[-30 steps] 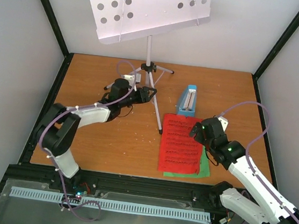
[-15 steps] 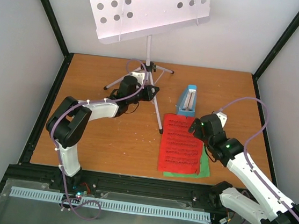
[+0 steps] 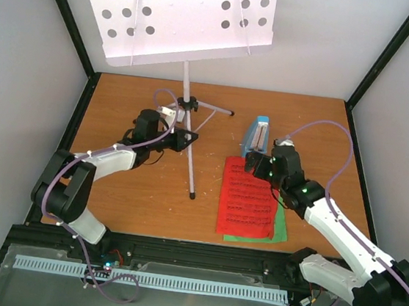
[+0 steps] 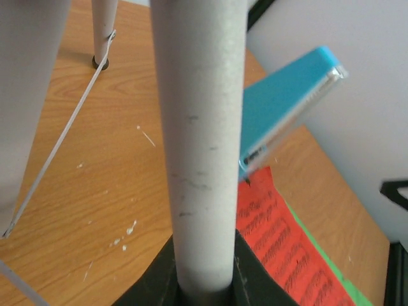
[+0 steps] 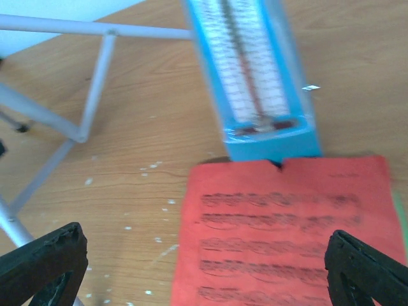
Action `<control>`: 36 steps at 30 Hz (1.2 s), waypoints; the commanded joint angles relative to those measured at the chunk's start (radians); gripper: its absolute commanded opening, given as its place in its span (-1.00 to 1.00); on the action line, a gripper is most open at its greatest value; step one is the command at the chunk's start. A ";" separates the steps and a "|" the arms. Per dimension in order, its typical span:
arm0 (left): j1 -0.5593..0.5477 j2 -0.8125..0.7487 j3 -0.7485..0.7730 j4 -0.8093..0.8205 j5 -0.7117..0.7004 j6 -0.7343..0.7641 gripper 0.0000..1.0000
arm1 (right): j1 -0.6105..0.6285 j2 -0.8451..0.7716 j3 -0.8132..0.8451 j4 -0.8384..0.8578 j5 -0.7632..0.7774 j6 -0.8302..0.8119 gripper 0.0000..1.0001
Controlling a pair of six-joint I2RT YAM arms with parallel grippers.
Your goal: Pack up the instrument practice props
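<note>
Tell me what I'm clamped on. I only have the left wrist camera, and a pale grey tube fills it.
Observer: The left gripper is on the front leg of the silver tripod music stand, just below where the legs meet.
Operator: And where's the other arm? I can't see it.
Observer: The right gripper is open, jaws wide, over the far edge of the red sheet-music page, right beside the small blue pyramid metronome.
</note>
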 commanded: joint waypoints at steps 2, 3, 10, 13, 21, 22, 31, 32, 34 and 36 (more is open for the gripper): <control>0.025 -0.029 -0.015 -0.185 0.212 0.367 -0.99 | -0.004 0.069 0.045 0.240 -0.258 -0.124 1.00; 0.025 -0.029 -0.018 -0.184 0.233 0.380 -0.99 | -0.004 0.081 0.050 0.282 -0.309 -0.139 1.00; 0.025 -0.026 -0.009 -0.198 0.189 0.411 -0.82 | -0.004 0.255 0.149 0.495 -0.570 -0.214 1.00; 0.025 -0.092 -0.069 -0.109 0.149 0.364 -0.32 | -0.005 0.369 0.224 0.565 -0.640 -0.245 1.00; 0.025 -0.216 -0.155 -0.020 0.033 0.145 0.26 | -0.005 0.610 0.422 0.602 -0.715 -0.371 0.48; 0.025 -0.225 -0.163 -0.006 0.032 0.123 0.22 | -0.004 0.627 0.439 0.602 -0.720 -0.385 0.40; 0.025 -0.199 -0.118 -0.004 0.052 0.080 -0.03 | -0.005 0.763 0.585 0.576 -0.809 -0.416 -0.21; 0.025 -0.191 -0.110 -0.012 0.051 0.085 -0.07 | -0.004 0.770 0.594 0.569 -0.812 -0.417 -0.26; 0.025 -0.179 -0.098 -0.028 0.044 0.090 -0.21 | -0.005 0.778 0.602 0.557 -0.821 -0.423 -0.35; 0.026 -0.172 -0.090 -0.035 0.039 0.098 -0.30 | -0.004 0.780 0.601 0.547 -0.821 -0.433 -0.40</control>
